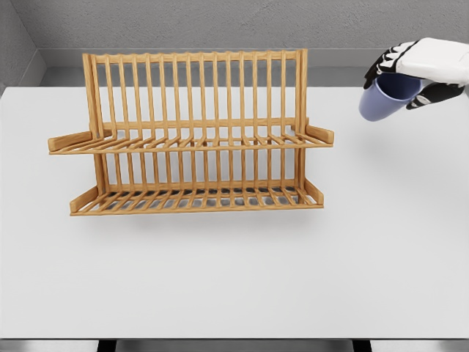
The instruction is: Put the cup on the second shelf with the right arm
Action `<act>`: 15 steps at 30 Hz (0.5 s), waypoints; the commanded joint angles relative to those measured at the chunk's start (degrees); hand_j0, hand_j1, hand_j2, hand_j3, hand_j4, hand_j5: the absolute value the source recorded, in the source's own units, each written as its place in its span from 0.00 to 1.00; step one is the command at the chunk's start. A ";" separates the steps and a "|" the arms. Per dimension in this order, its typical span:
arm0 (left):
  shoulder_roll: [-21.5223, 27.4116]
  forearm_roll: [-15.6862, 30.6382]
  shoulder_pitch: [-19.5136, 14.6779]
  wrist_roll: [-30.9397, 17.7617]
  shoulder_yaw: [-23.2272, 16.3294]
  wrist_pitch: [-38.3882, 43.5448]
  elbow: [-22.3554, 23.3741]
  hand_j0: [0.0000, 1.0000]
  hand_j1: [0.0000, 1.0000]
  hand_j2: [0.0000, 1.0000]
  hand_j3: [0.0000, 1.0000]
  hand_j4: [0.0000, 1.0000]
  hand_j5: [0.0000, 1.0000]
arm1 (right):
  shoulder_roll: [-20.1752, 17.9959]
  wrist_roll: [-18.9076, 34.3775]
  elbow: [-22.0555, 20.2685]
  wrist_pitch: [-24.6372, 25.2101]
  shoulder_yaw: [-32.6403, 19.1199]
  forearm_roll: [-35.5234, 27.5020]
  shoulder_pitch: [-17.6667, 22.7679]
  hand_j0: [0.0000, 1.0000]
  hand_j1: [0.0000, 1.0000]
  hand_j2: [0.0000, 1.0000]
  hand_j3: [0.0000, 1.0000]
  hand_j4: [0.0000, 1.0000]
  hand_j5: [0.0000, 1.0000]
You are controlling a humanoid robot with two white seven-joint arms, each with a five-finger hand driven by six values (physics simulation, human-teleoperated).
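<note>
Nearest us, the white desk [234,279] is stretching from the bottom edge up toward the grey wall [220,22], and we are looking down on it from above. We are holding the lavender cup [385,99] up at the far right, off the desk surface, with our right hand [418,70] reaching in from the picture's right edge. Its black fingers [382,62] are wrapping around the cup's rim end, and the cup is tilting so that its closed bottom is pointing down and to the left. A faint shadow is falling on the desk just below and to the right of it.

Well to the left of the cup, the wooden dish rack [194,132] is standing upright in the middle of the desk. We are seeing two slatted shelves on it: the upper shelf [190,141] is running across the middle of the frame, and the lower shelf [196,199] is sitting beneath it, closer to us. Both are carrying nothing. A row of vertical dowels is rising behind them to a top rail.
</note>
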 commanded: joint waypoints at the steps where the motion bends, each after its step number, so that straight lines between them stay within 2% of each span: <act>1: 0.00 0.01 0.00 -0.01 0.00 0.00 0.00 1.00 1.00 1.00 1.00 1.00 1.00 | 0.00 -0.04 -3.12 0.19 -0.06 -0.35 0.00 0.66 0.66 0.66 0.66 0.66 0.66; 7: 0.00 0.01 0.00 -0.01 0.00 0.00 0.00 1.00 1.00 1.00 1.00 1.00 1.00 | 0.26 -0.04 -6.47 0.19 -0.06 -0.26 -0.09 0.66 0.66 0.66 0.66 0.66 0.66; 10: 0.00 0.01 0.00 -0.01 0.00 0.00 0.00 1.00 1.00 1.00 1.00 1.00 1.00 | 0.26 -0.04 -10.33 0.19 -0.06 -0.26 -0.09 0.66 0.66 0.66 0.66 0.66 0.66; 15: 0.00 0.01 0.00 -0.01 0.00 0.00 0.00 1.00 1.00 1.00 1.00 1.00 1.00 | 0.70 -0.04 -13.85 0.19 -0.06 -0.26 -0.09 0.66 0.66 0.66 0.66 0.66 0.66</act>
